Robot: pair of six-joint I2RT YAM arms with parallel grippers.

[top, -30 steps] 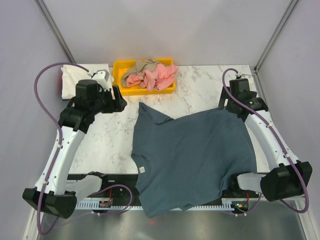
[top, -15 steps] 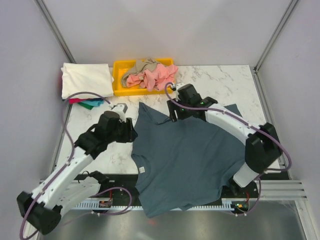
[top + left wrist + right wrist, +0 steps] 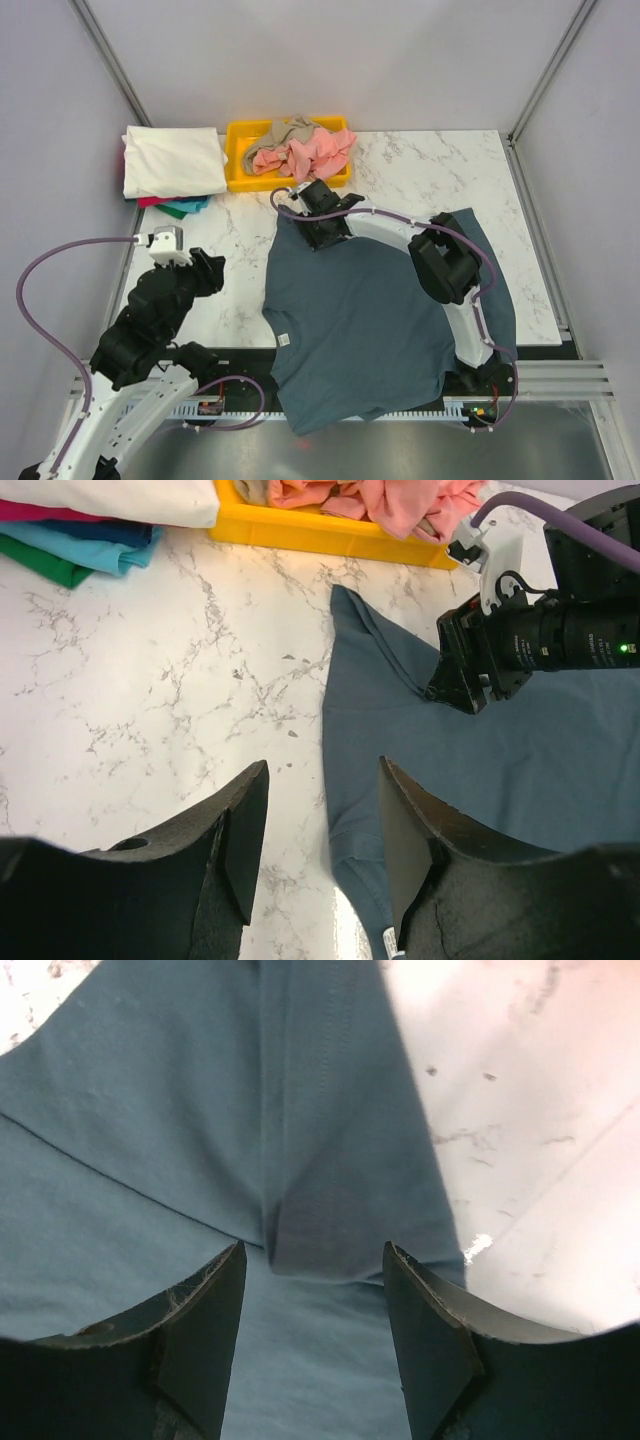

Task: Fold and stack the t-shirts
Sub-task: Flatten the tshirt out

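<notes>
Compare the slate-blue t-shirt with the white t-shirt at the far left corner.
The slate-blue t-shirt lies spread out unfolded; the white t-shirt is folded into a rectangle. The slate-blue one rests directly on the marble table; the white one tops a stack of coloured shirts. The right end effector is over the slate-blue one's far left corner; none is near the white one. Both are plain-coloured.

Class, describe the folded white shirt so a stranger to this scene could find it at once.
On the white marble table, look to the far left corner, beside the yellow plastic bin. A cream-white folded t-shirt tops a small stack there. Its neighbours are coloured, crumpled in the bin or spread flat; it alone is pale and neatly folded.
</notes>
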